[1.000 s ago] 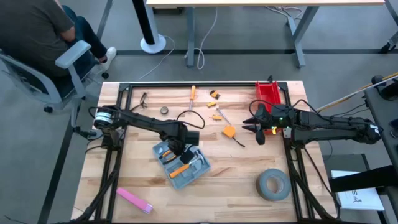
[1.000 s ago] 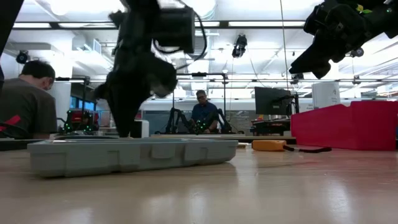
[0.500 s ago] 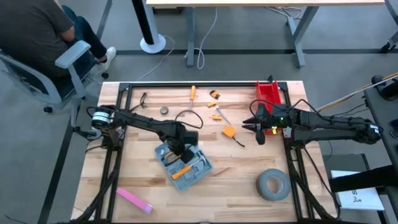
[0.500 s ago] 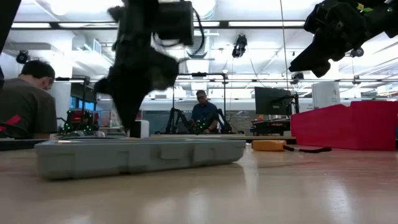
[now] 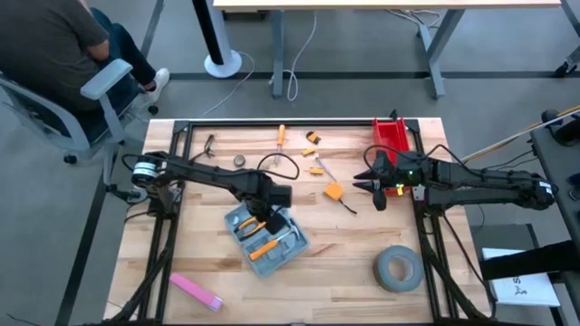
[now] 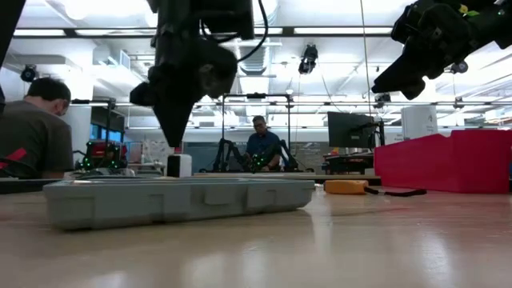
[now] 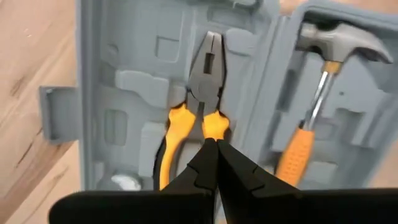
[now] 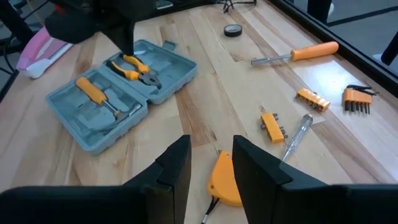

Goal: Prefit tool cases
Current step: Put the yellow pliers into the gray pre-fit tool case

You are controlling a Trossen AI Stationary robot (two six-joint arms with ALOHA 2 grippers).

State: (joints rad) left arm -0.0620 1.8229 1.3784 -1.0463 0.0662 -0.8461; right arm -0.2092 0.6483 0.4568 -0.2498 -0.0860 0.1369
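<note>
1. Left tool (image 5: 260, 215) closed, fingers pressed together with nothing between them, poised just above the open tool case (image 5: 266, 237).
2. Left tool tip hangs over the handles of the pliers (image 7: 198, 106); contact with them cannot be told.
3. Tool case lies flat on the tabletop (image 5: 344, 263), near its middle, both halves open and facing up.
4. Holds orange-handled pliers in one half and a hammer (image 7: 320, 93) with an orange handle in the other, each seated in a moulded recess.
5. Right tool (image 5: 371, 184) raised well above the tabletop, just beside the red bin (image 5: 391, 138), fingers (image 8: 173, 171) apart and holding nothing.
6. Loose on the tabletop: orange tape measure (image 8: 225, 178) below the right tool, screwdriver (image 8: 297, 53), bit holders (image 8: 272, 126), grey tape roll (image 5: 397, 268), pink item (image 5: 196, 291) near the front edge.
7. Person (image 5: 56, 43) seated on a chair beyond the tabletop's far left corner; another person (image 6: 262, 142) visible in the room behind.
</note>
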